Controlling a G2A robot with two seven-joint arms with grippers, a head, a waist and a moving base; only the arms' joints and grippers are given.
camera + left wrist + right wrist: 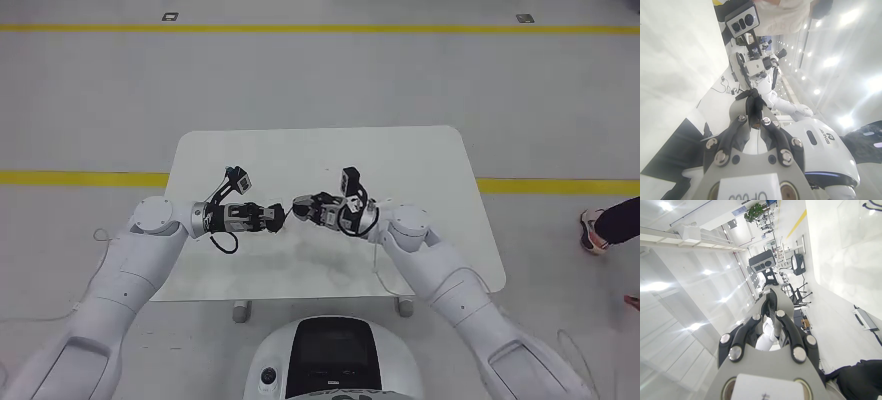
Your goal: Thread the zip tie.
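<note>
Both grippers meet tip to tip above the middle of the white table (pixel 330 150). A thin dark zip tie (pixel 288 213) shows as a short strand bridging the small gap between them. My left gripper (pixel 273 217) comes in from the left with its fingers pressed together on one end of the tie. My right gripper (pixel 304 209) faces it from the right, also shut on the tie. In the left wrist view the left gripper (pixel 753 101) has its black pads together, with the right gripper's tips (pixel 748 94) just beyond. The right gripper (pixel 770 293) is likewise closed in its own view.
The tabletop around and beyond the grippers is bare white, with rounded corners (pixel 455 135). Its front edge (pixel 300 298) runs near my body, between the arms. Yellow floor lines (pixel 80 178) run behind and beside the table.
</note>
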